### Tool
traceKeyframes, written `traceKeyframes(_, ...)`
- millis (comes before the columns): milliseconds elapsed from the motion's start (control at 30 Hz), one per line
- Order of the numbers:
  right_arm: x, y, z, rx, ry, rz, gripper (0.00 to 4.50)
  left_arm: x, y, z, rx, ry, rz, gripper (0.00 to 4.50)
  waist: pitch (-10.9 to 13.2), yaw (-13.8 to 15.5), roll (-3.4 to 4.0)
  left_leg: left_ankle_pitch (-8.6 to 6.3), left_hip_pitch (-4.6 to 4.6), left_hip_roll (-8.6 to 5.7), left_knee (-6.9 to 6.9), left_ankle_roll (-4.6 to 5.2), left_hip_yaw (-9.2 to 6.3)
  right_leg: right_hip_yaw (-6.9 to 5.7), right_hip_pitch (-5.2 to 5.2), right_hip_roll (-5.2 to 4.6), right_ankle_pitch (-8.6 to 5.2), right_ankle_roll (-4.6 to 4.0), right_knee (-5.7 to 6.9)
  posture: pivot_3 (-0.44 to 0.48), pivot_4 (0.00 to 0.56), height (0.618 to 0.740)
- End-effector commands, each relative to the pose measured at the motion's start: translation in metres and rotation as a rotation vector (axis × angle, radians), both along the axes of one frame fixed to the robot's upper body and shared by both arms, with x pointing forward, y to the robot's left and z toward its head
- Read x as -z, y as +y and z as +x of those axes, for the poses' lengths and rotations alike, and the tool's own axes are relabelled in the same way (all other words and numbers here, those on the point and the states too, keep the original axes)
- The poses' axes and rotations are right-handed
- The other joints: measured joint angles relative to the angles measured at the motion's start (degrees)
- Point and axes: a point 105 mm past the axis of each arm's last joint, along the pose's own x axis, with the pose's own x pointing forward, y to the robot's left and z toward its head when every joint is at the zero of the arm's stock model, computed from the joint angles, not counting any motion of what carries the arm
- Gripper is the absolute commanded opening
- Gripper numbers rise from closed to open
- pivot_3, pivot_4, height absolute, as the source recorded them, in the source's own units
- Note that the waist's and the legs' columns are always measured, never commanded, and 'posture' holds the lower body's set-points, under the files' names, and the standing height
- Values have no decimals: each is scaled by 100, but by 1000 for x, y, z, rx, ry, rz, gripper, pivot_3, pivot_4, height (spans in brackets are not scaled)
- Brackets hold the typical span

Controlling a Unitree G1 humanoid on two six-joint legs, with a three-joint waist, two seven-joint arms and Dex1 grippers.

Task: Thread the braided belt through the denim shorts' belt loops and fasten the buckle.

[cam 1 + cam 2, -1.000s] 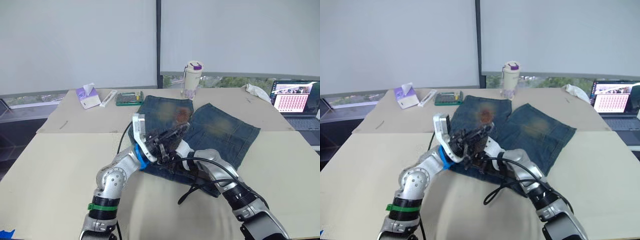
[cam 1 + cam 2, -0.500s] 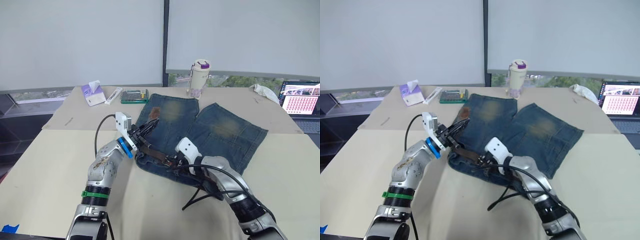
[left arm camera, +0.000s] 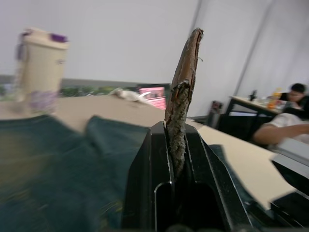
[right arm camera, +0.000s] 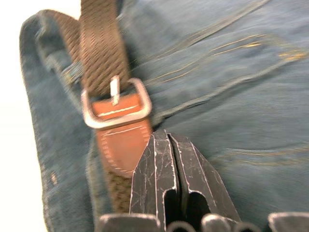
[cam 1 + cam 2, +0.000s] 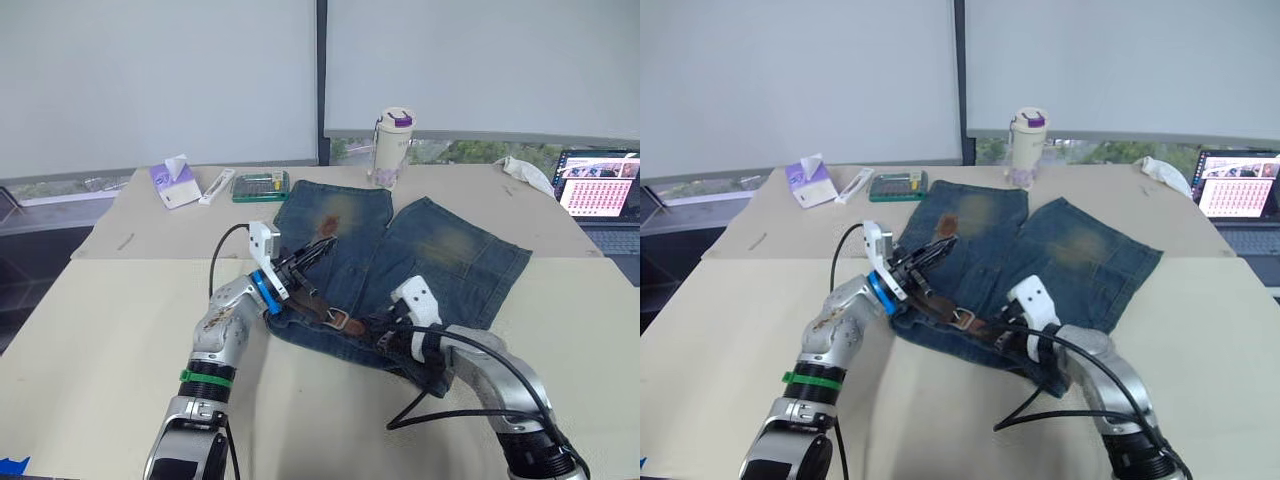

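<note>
The left gripper (image 5: 318, 252) has the tip of the braided belt (image 4: 99, 46) clamped flat between its 2 fingers, the strap end standing up out of the jaws over the upper part of the denim shorts (image 5: 440, 250). The belt runs along the waistband at the near edge of the shorts, and the buckle (image 4: 115, 104) sits on the denim with the strap already passing through its frame. The right gripper (image 4: 170, 157) has its 2 fingers pressed together with nothing between them, tips above the denim just beside the buckle's leather tab. The risk from here, as I read it: the left gripper's hold is only on the very end of the strap, so a hard tug could slip it free, or drag the buckle and bunch the waistband, since the right gripper neither pins the denim nor holds the buckle itself. Whether the pin is seated, I cannot tell.
</note>
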Motion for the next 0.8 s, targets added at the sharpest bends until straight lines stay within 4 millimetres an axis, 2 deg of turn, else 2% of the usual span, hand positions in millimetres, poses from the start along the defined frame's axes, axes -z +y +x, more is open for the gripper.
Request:
traceKeyframes(33, -22, -3, -6, 13, -61, 52, 19, -11, -14, -9, 58, -98, 49, 0, 1, -19, -1, 0, 1, 1, 0, 0, 3, 1, 1, 2, 0, 0, 0, 0, 150, 740)
traceKeyframes(167, -56, 3, -12, 21, -136, 243, 19, -3, -20, -11, 63, -119, 94, 0, 6, -78, 4, 0, 1, 15, -1, 0, 3, 4, -5, 18, 0, -1, 4, 0, 150, 740)
traceKeyframes(233, -70, 8, -20, 5, -94, 410, 647, -2, -22, -12, 65, -111, 84, 0, 8, -77, 8, 0, 2, 19, -1, 0, 2, 4, -6, 22, 0, 0, 8, 0, 150, 740)
traceKeyframes(300, -76, 12, -24, 5, -64, 466, 1179, 0, -23, -14, 65, -107, 82, 0, 9, -71, 10, 0, 2, 22, -1, 0, -4, 3, -5, 23, 5, -8, 9, 0, 150, 740)
traceKeyframes(400, -88, 12, -13, 129, -68, 543, 2214, 3, -25, -14, 35, -110, 94, 0, 8, -74, 12, 0, 3, 20, -1, 1, -3, 6, -5, 20, 6, -11, 9, 0, 150, 740)
traceKeyframes(533, -93, 19, -11, 153, -44, 575, 3562, 9, -27, -11, -44, -161, 169, 0, 7, -49, 16, 0, 1, 18, -1, 1, -4, 6, -10, 20, 9, -15, 10, 0, 150, 740)
traceKeyframes(633, -93, 23, -10, 176, -31, 582, 3562, 12, -30, -8, -131, -240, 242, 0, 6, -55, 18, 0, 1, 14, -1, 1, -1, 9, -9, 17, 10, -17, 9, 0, 150, 740)
traceKeyframes(800, -89, 24, -2, 263, 5, 620, 3562, 11, -32, -5, -242, -281, 240, 0, 5, -62, 20, 0, 2, 16, -1, 1, 0, 10, -10, 18, 10, -17, 10, 0, 150, 740)
